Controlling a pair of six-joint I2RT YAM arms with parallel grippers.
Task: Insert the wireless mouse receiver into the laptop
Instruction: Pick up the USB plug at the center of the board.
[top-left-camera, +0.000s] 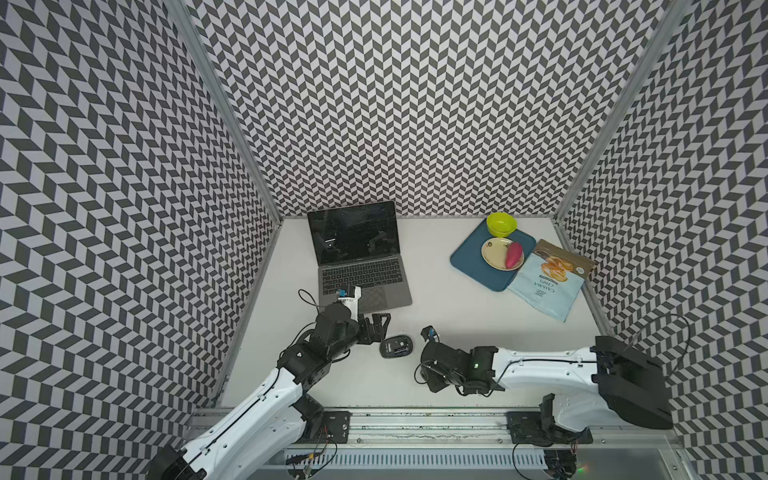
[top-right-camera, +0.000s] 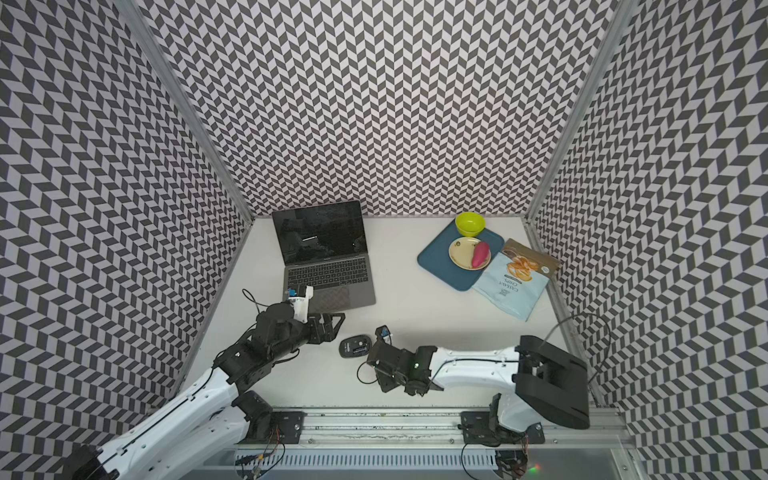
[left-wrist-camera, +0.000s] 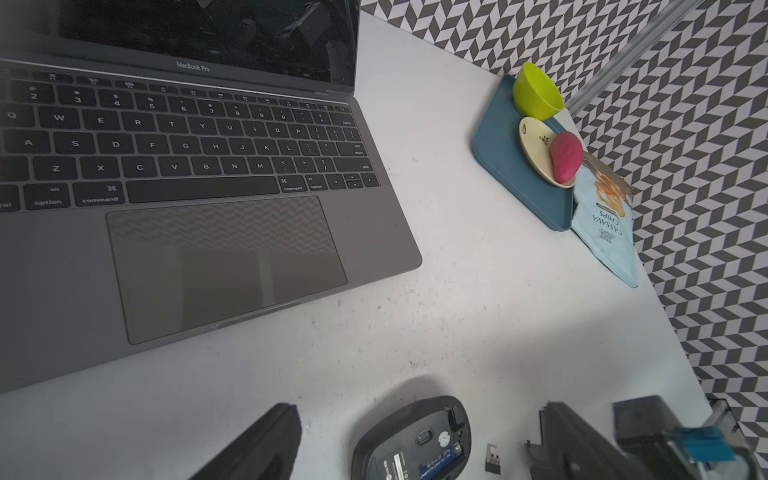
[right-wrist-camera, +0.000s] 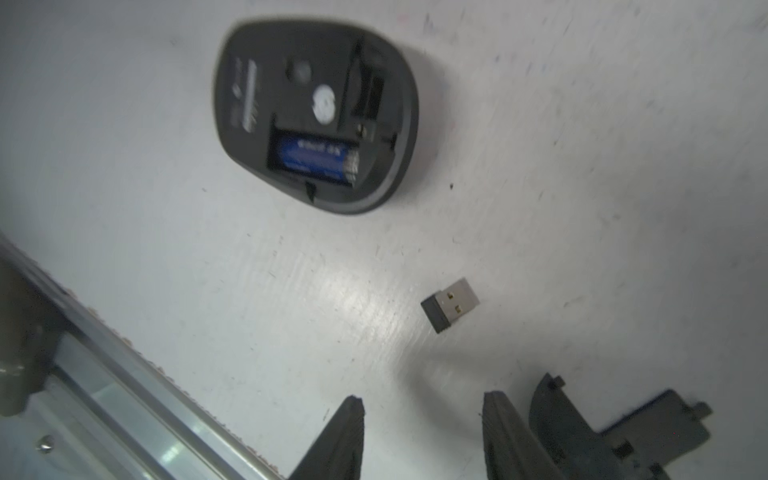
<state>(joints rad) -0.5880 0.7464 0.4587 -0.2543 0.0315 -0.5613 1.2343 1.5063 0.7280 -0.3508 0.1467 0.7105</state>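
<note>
Wireless mouse receiver lies loose on the table, near the upturned mouse and well apart from the open laptop. Right tool just beside it, jaws apart, empty. Left tool: jaws wide apart, empty.

Slim dark-grey metal laptop at left rear, oval black mouse before it, tiny dark USB receiver right of mouse, blue tray at right rear.
</note>
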